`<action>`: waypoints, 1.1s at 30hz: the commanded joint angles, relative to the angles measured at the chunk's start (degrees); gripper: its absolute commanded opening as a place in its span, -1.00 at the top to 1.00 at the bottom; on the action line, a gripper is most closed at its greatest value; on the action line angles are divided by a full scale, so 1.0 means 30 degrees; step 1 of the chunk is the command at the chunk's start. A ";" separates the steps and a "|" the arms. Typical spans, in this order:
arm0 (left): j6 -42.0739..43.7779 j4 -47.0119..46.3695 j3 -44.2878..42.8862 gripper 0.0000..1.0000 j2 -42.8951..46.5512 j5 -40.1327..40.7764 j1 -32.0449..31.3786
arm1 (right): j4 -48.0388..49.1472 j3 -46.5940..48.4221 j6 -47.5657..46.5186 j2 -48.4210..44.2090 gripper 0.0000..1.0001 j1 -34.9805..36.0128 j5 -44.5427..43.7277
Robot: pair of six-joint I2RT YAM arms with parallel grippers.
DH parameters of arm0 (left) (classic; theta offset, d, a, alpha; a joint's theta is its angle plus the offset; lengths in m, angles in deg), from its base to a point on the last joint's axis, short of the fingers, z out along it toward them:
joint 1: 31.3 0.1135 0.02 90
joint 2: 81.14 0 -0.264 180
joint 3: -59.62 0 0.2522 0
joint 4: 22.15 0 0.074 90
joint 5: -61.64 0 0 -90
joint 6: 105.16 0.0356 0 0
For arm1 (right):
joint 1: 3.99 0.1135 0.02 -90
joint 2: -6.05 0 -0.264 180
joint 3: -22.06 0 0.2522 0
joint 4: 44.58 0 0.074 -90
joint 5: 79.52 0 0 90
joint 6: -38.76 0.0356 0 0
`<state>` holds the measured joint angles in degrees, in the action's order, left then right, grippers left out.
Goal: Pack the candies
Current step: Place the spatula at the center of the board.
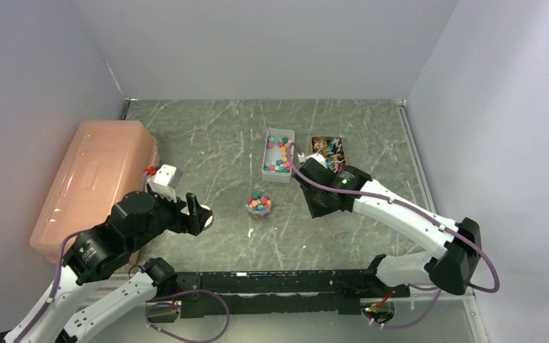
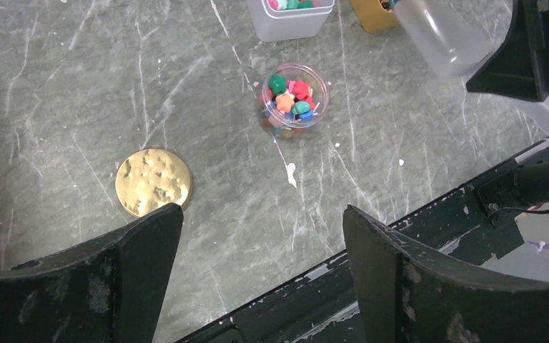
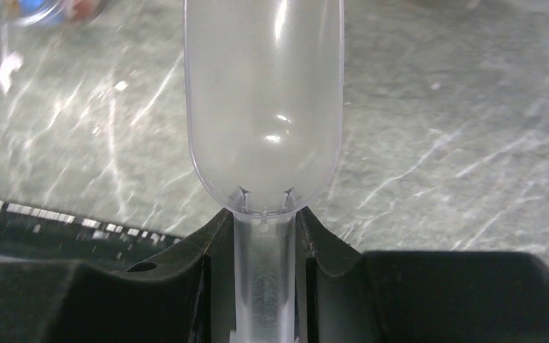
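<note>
Probably the candies [image 1: 279,154] are light and roll easily, so the right gripper [image 3: 264,239] pinches a scoop [image 3: 263,107] by its handle, while the left gripper [image 2: 261,218] stands spread.

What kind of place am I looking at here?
Likely a lab robot test booth: plain white walls around a grey marbled table, two arms bolted at its edge, candies in a tub.

No readable text, labels or numbers in any view, round gold embossed disc [image 2: 153,181] bears raised marks, too blurred to read
</note>
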<state>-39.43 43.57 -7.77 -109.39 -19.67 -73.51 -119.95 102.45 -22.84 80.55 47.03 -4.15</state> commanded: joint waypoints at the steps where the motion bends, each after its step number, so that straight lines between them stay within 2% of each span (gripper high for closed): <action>1: 0.0221 -0.0537 -0.0215 -0.76 -0.0257 -0.0340 -0.0067 | 0.2000 -0.1055 0.1497 -0.1491 1.00 -0.0819 -0.4691; 6: 0.0150 -0.0478 -0.0208 -0.76 -0.0189 -0.0137 -0.0074 | 0.3062 -0.1897 0.1854 -0.2109 1.00 -0.2544 -0.7212; 11: 0.0194 -0.0502 -0.0203 -0.76 -0.0251 -0.0206 -0.0078 | 0.6555 -0.4223 0.1544 -0.3347 1.00 -0.5723 -0.6835; 16: 0.0155 -0.0472 -0.0202 -0.76 -0.0172 -0.0108 -0.0073 | 0.8607 -0.6039 0.2382 -0.3769 1.00 -0.7322 -0.7711; 33: -0.0110 -0.0212 -0.0230 -0.77 0.0266 0.0549 -0.0078 | 1.3690 -0.8499 0.2368 -0.0110 1.00 -1.3202 -0.4857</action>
<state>-39.59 43.59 -7.77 -108.71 -19.38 -73.51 -84.61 77.21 -16.85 77.97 10.29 -20.66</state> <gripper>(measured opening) 0.883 0.336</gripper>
